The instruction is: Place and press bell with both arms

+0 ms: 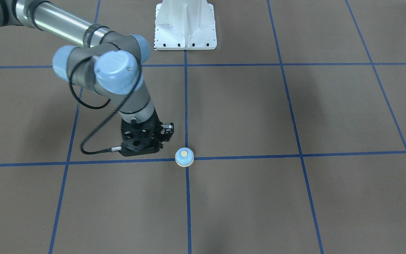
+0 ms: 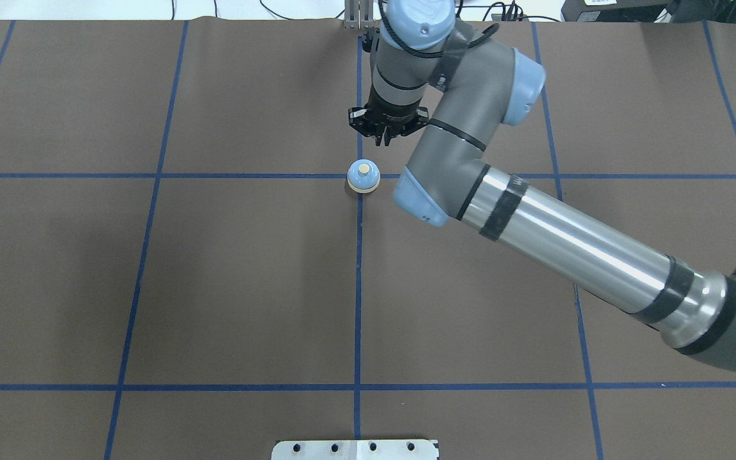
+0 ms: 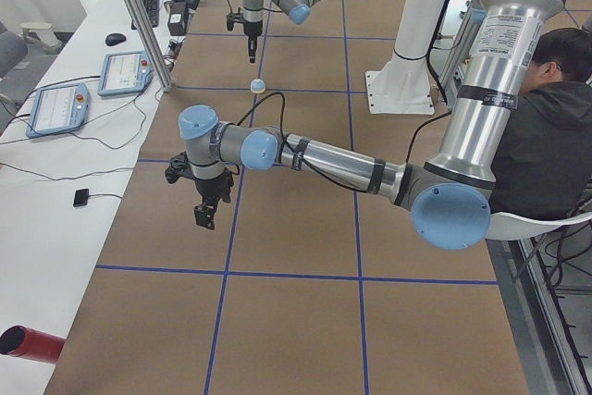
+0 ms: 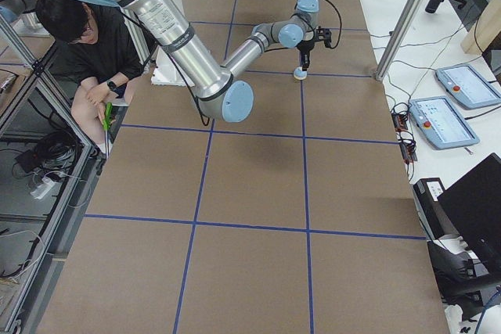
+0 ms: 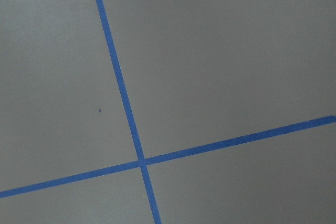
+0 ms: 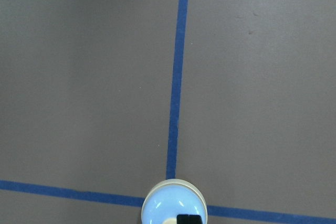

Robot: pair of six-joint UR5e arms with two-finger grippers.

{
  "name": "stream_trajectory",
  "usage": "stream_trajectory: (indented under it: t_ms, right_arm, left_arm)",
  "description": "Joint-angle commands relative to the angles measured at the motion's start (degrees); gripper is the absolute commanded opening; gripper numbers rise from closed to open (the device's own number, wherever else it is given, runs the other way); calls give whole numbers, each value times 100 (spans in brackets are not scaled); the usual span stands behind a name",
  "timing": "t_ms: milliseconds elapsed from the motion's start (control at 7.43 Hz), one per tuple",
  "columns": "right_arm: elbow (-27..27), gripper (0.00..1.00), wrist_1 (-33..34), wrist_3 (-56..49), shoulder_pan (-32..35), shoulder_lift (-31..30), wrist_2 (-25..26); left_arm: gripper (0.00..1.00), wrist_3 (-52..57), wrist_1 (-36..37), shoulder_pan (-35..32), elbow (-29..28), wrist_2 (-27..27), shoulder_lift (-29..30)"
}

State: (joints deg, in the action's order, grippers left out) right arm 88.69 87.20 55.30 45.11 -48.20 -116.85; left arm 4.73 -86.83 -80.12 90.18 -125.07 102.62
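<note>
The light-blue bell with a cream button stands upright on a crossing of blue tape lines, also shown in the front view. My right gripper points down, a little above the bell and not touching it. Its fingers are partly open and hold nothing. In the right wrist view a black fingertip shows over the bell at the bottom edge. My left gripper hangs over bare table far from the bell; I cannot tell whether it is open. The left wrist view shows only mat and tape.
The white bolted pedestal stands at the robot's side of the brown mat. A seated operator is beside it. A side bench holds teach pendants and a red cylinder. A metal post stands beyond the bell.
</note>
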Motion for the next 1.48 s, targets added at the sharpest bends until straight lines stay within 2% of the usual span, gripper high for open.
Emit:
stream_trajectory:
  t_ms: [0,135,404,538,807,942,1211,1345]
  right_arm:
    - [1672,99,1041,-1417,603,-1415,-189]
    - [1817,99,1062,-2035,935,-1899,-259]
    - [1818,99,1010,-3562,1944,-2761,-959]
    - [1784,99,1070,-4388,2480,-3165,-1128]
    - [1696,99,1080,-6076,3308,-4211,-1173]
    - [1399,99,1019,-6249,3773,-4442,-1182]
    - [1239,99,1028,-6119,3917,-4583,-1112]
    - [1125,99,1027,-6102,4205,-4593,-1199]
  left_arm:
    - [100,779,8,-327,-36,-9,-250]
    - [100,1010,8,-572,-36,-26,-399]
    - [100,1074,-36,-951,17,-88,-724]
    - [100,1074,-10,-1066,26,-88,-734]
    - [100,1004,43,-1329,8,-97,-891]
    - [100,995,34,-1348,8,-97,-945]
    - [100,994,34,-1409,34,-97,-945]
    - [100,994,43,-1418,61,-88,-954]
